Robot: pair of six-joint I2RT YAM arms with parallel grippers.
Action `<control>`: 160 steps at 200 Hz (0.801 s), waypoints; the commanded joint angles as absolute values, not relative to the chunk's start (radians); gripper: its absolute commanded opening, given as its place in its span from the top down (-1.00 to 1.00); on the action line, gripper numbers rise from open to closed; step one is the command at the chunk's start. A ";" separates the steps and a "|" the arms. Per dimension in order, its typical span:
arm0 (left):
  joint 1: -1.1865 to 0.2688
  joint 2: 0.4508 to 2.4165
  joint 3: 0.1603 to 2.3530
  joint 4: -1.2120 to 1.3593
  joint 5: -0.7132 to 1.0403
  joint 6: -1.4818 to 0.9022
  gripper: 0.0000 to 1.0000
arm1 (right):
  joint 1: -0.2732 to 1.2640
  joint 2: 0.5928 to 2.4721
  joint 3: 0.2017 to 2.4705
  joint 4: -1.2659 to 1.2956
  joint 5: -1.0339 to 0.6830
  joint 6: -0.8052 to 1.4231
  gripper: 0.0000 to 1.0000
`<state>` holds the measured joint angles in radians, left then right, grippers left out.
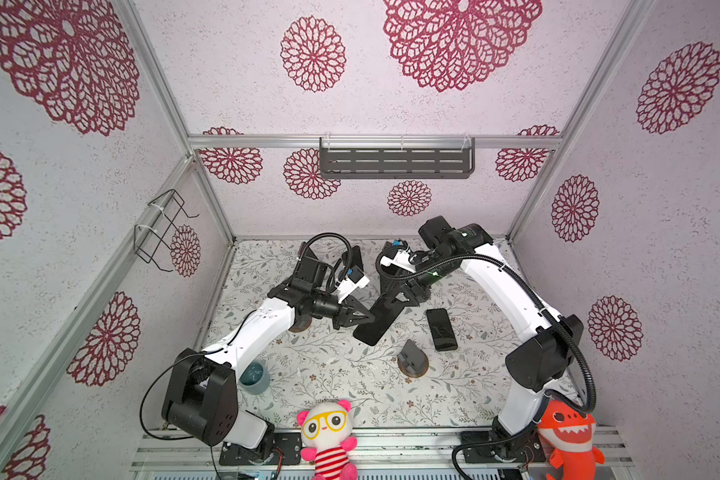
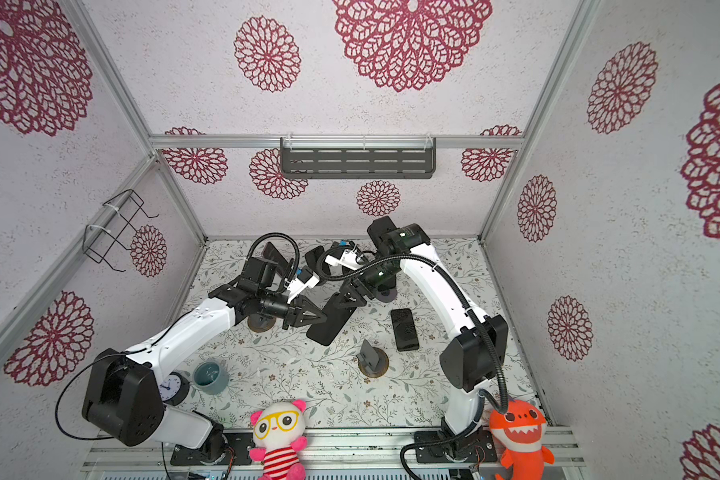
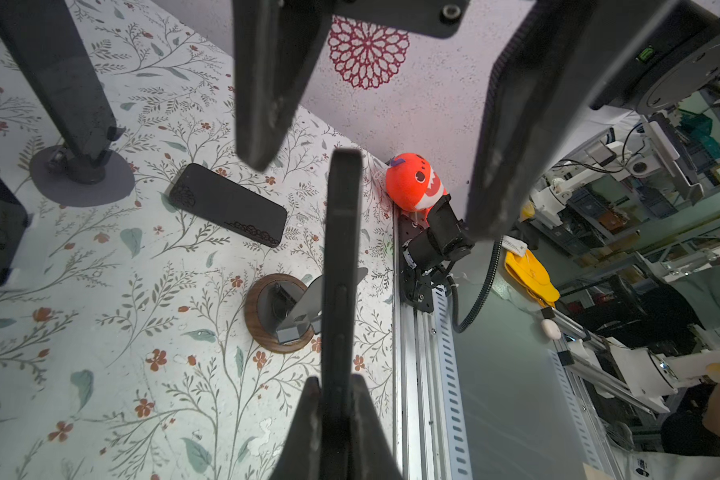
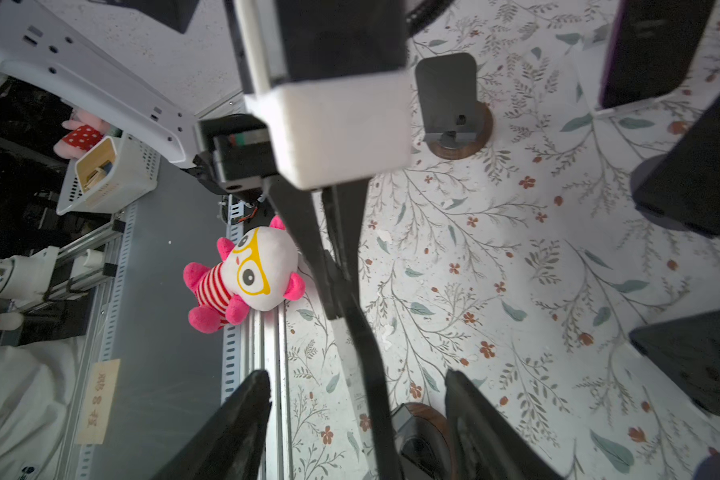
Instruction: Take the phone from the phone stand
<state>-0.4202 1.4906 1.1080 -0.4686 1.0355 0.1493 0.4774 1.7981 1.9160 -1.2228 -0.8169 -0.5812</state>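
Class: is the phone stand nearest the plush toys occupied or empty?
Empty. The stand carries nothing; the left tool grips a phone clear of it.

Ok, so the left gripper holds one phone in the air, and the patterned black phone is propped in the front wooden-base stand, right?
Not quite. The left gripper does hold a phone in the air, but the patterned black phone lies flat on the table beside the front wooden-base stand, not touching it; that stand is empty. Both top views show this.
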 commanded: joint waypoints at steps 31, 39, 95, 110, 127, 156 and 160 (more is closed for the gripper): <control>-0.422 1.447 1.071 -0.285 0.930 -0.037 1.00 | 0.390 1.489 1.579 -0.906 -0.428 -0.096 -0.28; -0.421 1.444 1.061 -0.253 0.906 -0.086 1.00 | 0.395 1.442 1.518 -0.883 -0.385 -0.040 -0.22; -0.423 1.349 0.902 0.019 0.714 -0.466 1.00 | 0.619 1.338 1.293 -0.965 -0.008 0.220 -0.03; -0.427 1.312 0.870 0.031 0.653 -0.535 1.00 | 0.657 1.344 1.268 -0.971 0.032 0.257 -0.01; -0.428 1.268 0.850 0.023 0.602 -0.583 1.00 | 0.685 1.361 1.243 -0.952 0.027 0.281 -0.01; -0.427 1.220 0.846 -0.006 0.561 -0.612 1.00 | 0.714 1.404 1.220 -0.924 0.030 0.297 -0.02; -0.427 1.217 0.850 -0.014 0.559 -0.612 1.00 | 0.717 1.411 1.219 -0.924 0.030 0.301 -0.01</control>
